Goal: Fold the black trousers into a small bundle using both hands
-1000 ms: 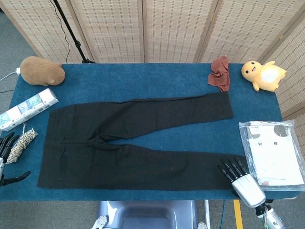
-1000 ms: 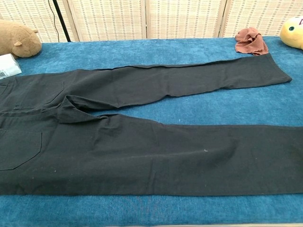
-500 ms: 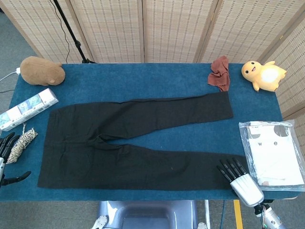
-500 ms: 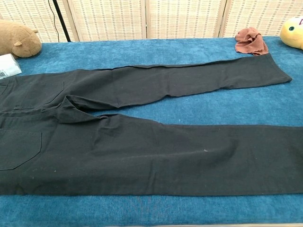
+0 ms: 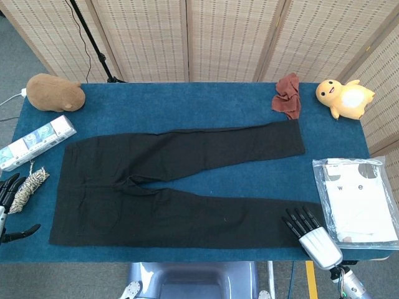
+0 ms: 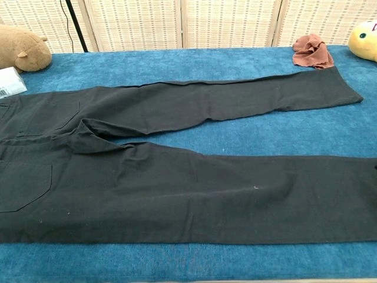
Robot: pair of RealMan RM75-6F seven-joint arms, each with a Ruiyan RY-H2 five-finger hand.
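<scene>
— What lay on the blue tabletop [image 5: 187, 99]?
— Black trousers [image 5: 168, 187] spread flat; beyond their hem a red cloth [image 5: 288, 95], a yellow duck [image 5: 343, 98]; a plastic packet [image 5: 358, 202] beside them.

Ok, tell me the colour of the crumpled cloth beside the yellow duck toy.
Rust red crumpled cloth, clearest in the head view.

Trousers [image 5: 168, 180] lie across the table [image 5: 187, 103], right hand [image 5: 308, 233] at the near hem.
</scene>
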